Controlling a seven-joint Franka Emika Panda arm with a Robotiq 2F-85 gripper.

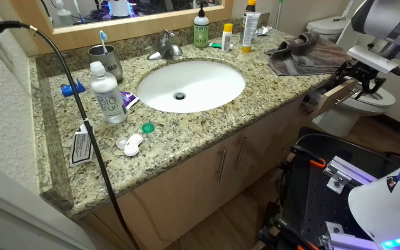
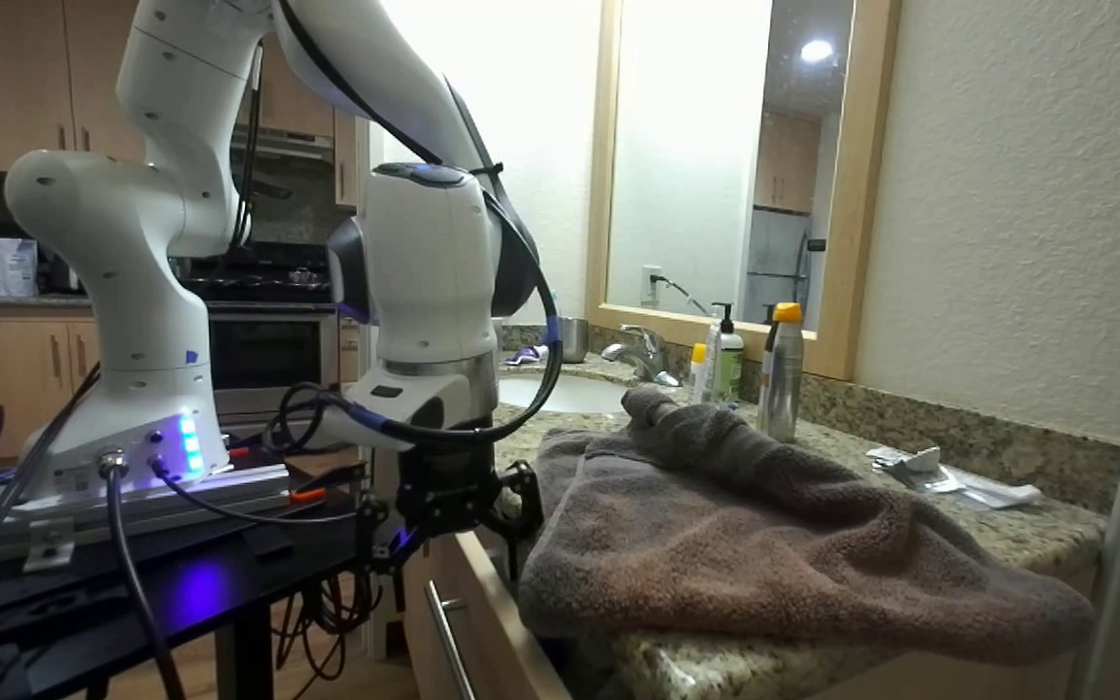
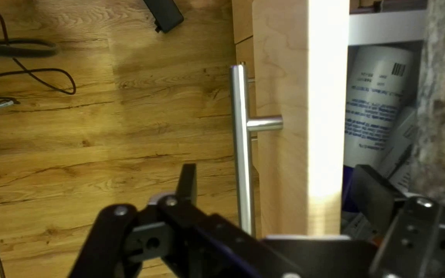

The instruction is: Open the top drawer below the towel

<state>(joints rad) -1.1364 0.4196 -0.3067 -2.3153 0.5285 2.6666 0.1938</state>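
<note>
OK, top drawer (image 3: 284,173) is partly open, fingers (image 3: 187,183) wide apart & straddling its front: one on steel bar handle (image 3: 242,154) side, one on inner side, where white btl (image 3: 375,96) w/ blue print lies. Abv, gray-brown towel (image 2: 764,574) rests at granite desk (image 1: 193,135) edge.

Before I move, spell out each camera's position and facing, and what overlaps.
Wrist view: on the wrist, facing down at the open top drawer, its bar handle and the wood floor; claw at bottom.
An exterior view: high, at the contact lens case end of the vanity, facing down across the sink toward the toilet; base, wrist and claw partly show.
An exterior view: at the towel end, near counter height, facing the sink and oven; most of the arm shows.
Both exterior views share towel, sink, faucet.
</note>
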